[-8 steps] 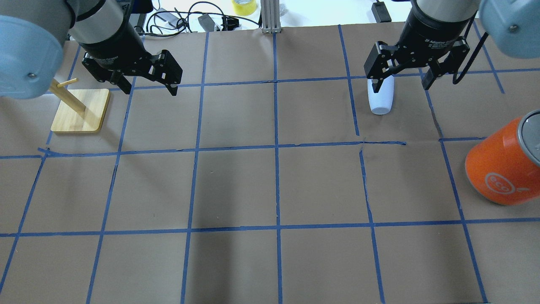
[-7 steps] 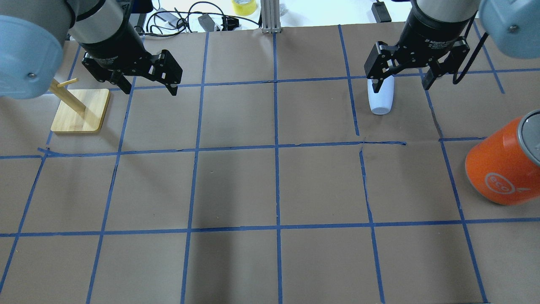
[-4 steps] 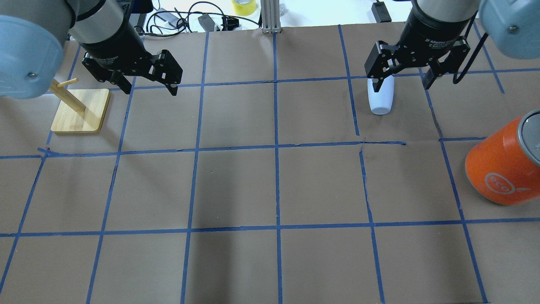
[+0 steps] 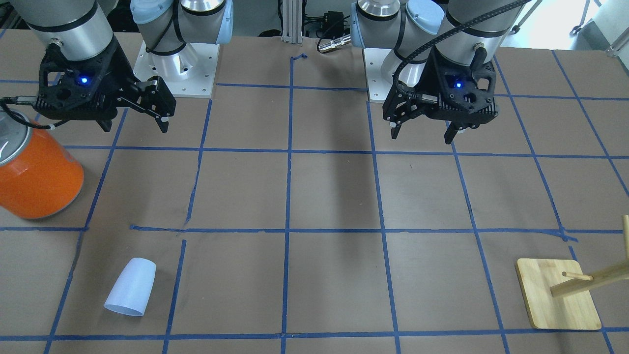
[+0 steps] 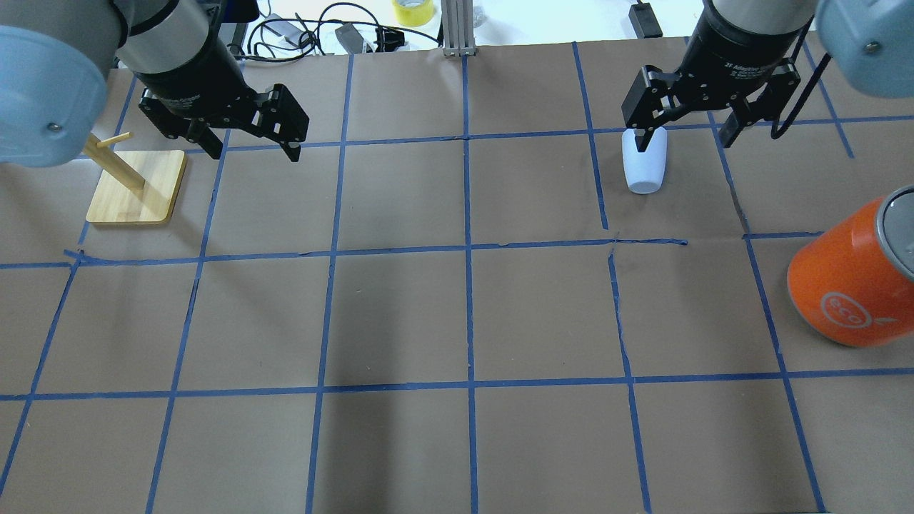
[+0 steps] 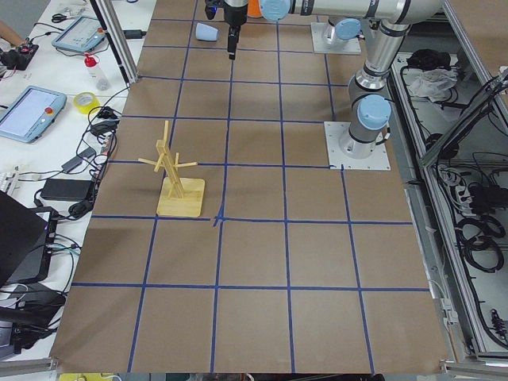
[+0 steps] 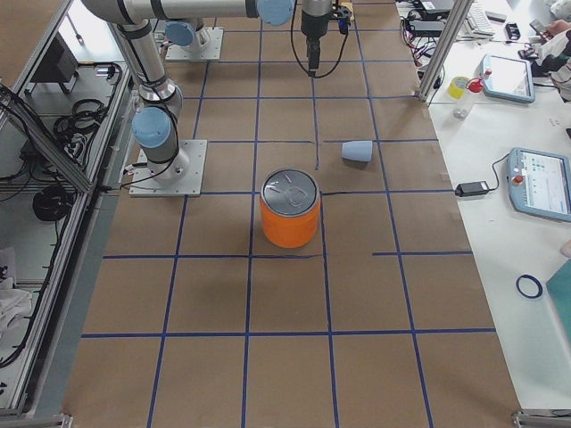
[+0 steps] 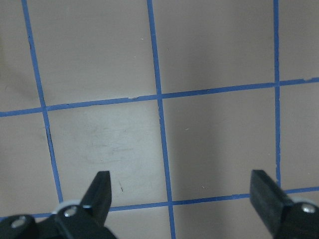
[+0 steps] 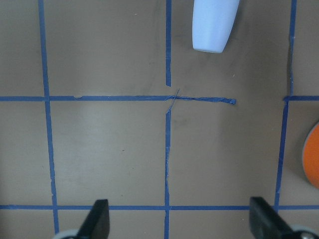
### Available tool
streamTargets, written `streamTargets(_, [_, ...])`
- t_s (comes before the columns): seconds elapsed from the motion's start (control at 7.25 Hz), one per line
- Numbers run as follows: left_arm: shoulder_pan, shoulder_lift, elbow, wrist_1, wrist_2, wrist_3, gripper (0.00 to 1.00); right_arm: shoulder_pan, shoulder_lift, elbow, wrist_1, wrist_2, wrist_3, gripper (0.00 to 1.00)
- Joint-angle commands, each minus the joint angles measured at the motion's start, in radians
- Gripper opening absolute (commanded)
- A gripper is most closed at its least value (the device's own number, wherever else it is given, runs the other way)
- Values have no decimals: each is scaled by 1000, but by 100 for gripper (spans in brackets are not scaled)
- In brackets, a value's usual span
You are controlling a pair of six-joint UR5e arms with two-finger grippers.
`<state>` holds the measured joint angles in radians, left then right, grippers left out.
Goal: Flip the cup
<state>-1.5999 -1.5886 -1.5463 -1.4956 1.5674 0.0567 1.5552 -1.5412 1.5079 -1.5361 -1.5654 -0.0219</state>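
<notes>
The pale blue-white cup (image 5: 645,168) lies on its side on the brown paper, rim pointing away from the robot. It also shows in the front view (image 4: 130,287), the right side view (image 7: 357,151) and the top of the right wrist view (image 9: 214,25). My right gripper (image 5: 685,143) is open and empty, hovering above the table on the robot's side of the cup; it also shows in the front view (image 4: 135,127). My left gripper (image 5: 253,152) is open and empty above the table near the wooden stand; it also shows in the front view (image 4: 421,136).
A large orange can (image 5: 850,285) with a silver top stands on the table's right side, nearer the robot than the cup. A wooden peg stand (image 5: 136,187) sits at the far left. Cables and a yellow tape roll (image 5: 413,11) lie beyond the far edge.
My right gripper has shifted slightly away from the robot, toward the cup. The cup and the left arm have not moved.
</notes>
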Motion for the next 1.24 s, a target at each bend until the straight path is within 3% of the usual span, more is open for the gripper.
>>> streamTargets(0.0, [0,-1,0,0,0,0,100,-15,4,0,1,1,3,100])
streamTargets(0.41, [0,-1,0,0,0,0,100,-53,10,2,-1,1,-3,100])
streamTargets(0.97, [0,1,0,0,0,0,100,-119,101,3,-2,8,14,100])
streamTargets(1.1, [0,1,0,0,0,0,100,-119,159,3,-80,2,16,100])
